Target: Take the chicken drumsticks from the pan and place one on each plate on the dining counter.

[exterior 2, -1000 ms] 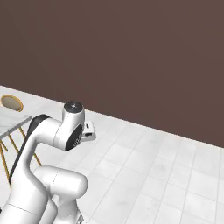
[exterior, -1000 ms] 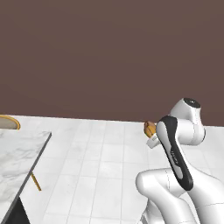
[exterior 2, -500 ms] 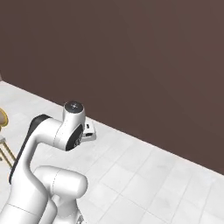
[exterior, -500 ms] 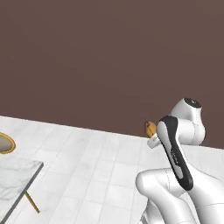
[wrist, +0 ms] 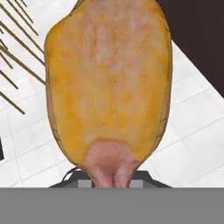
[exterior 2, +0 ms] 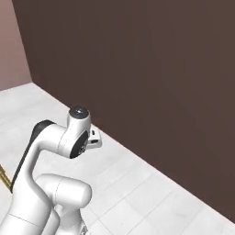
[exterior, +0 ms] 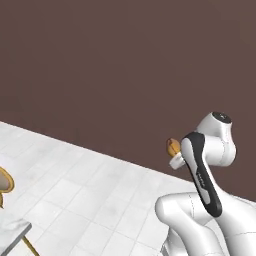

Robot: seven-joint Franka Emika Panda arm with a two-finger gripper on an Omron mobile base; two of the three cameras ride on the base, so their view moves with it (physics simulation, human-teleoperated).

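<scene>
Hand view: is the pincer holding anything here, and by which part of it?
Yes. The pincer is shut on the golden-tan chicken drumstick, gripping it at its narrow pinkish end; the broad meaty part extends away from the hand.

A rendered home kitchen: white tiled floor, brown wall, marble counter corner.

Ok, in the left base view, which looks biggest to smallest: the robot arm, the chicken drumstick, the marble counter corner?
1. robot arm, by far the largest.
2. counter corner, though the picture edge cuts it off.
3. chicken drumstick, a small golden lump beside the arm, much smaller than the corner.
</scene>
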